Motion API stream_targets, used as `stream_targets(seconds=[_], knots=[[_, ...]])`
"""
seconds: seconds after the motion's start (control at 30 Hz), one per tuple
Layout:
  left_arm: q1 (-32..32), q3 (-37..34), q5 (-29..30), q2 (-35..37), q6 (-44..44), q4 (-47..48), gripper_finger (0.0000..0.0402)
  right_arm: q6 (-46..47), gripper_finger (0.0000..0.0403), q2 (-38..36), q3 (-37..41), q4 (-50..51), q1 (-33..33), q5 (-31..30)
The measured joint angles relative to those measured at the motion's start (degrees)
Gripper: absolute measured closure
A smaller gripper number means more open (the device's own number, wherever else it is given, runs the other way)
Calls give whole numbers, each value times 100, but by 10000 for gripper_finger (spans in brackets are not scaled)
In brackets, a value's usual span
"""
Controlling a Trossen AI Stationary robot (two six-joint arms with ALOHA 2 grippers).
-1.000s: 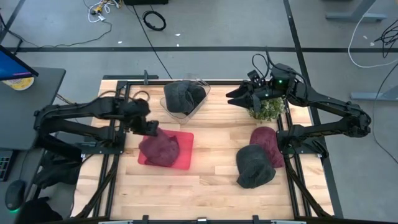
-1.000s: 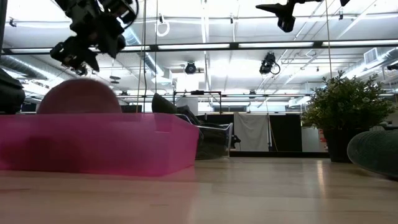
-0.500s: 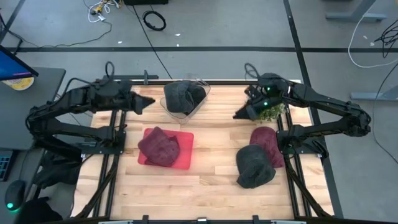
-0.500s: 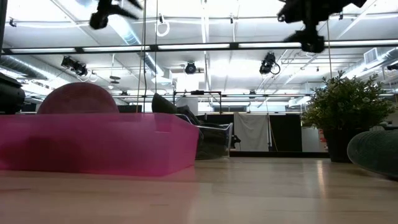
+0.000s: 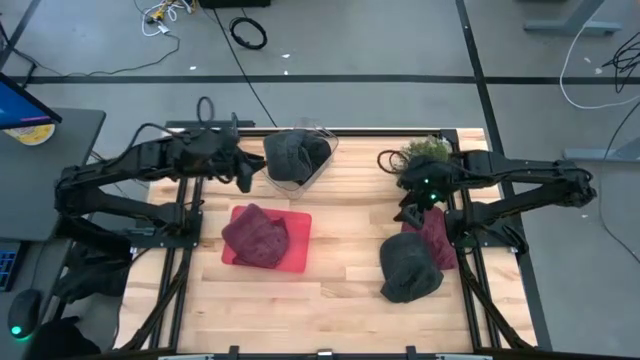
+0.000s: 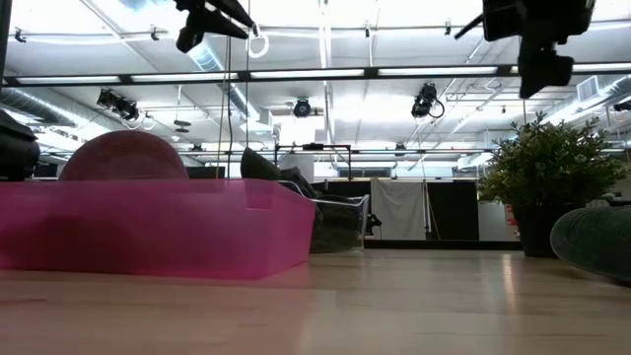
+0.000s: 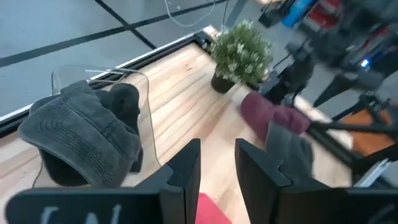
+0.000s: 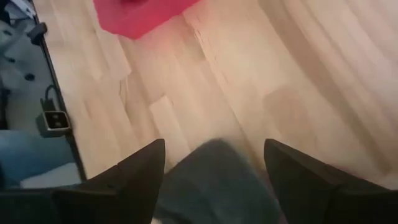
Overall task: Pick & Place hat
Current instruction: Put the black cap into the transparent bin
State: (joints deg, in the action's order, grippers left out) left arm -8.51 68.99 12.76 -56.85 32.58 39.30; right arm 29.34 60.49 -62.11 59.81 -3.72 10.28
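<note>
Wooden table [image 5: 340,250] work looks risky: right hand [image 8: 214,163], spread wide above the maroon hat [image 5: 432,228] and grey hat [image 5: 408,268], could snag both.

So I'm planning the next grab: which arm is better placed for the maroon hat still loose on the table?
Right. The right gripper hangs with open jaws directly over that maroon hat; the left gripper is across the table by the clear bin.
</note>
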Motion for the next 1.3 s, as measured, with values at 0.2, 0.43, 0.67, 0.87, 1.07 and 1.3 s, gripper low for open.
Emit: stream_targets(seconds=[0.2,0.43,0.67,0.87,1.07,1.3], knots=[[5,-2,-592,-538,-220,-179,298,-1040,128,610,0,4,103,343],[217,-4,-738,-833,-195,-308,298,-2455,128,1623,0,648,100,713],[620,-4,-549,-805,-188,-331,298,-3877,128,2435,0,849,0,664],[910,-4,-391,-763,-174,-321,298,-4438,128,3061,0,752,2,623],[1086,-4,-226,-672,-173,-368,298,-4783,128,3527,0,752,2,626],[1104,-4,-226,-632,-176,-358,298,-4897,131,3724,2,799,2,735]])
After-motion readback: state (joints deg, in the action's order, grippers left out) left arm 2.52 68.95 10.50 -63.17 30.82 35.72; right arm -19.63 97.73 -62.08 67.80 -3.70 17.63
